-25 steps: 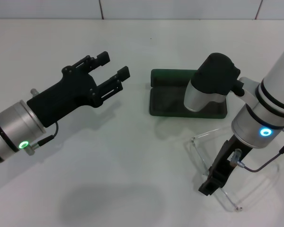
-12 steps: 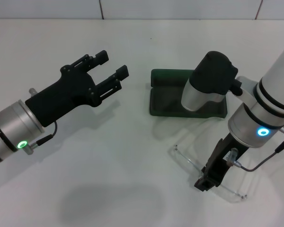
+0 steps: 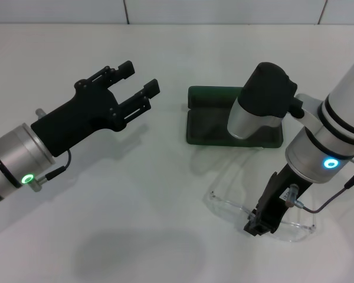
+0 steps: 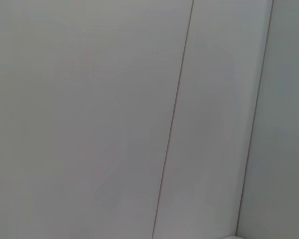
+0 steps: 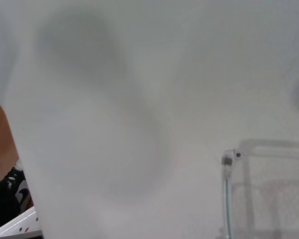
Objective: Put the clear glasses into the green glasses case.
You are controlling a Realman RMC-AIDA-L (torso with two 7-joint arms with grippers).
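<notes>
The clear glasses (image 3: 229, 204) hang low over the white table at the front right, their front running left to right. My right gripper (image 3: 258, 226) is closing on their middle, pointing down toward me. In the right wrist view one clear arm and hinge of the glasses (image 5: 228, 160) show close up. The green glasses case (image 3: 205, 127) lies open behind them, lid at the back, its right half hidden by my right arm. My left gripper (image 3: 140, 77) hovers open to the left of the case, holding nothing.
The white table (image 3: 165, 194) stretches in front of and to the left of the case. A tiled wall edge runs along the back. The left wrist view shows only pale panels with seams.
The clear glasses have swung round in my right gripper, from arms pointing away at the lower right to lying crosswise, and their left end has moved left. The left arm stayed still.
</notes>
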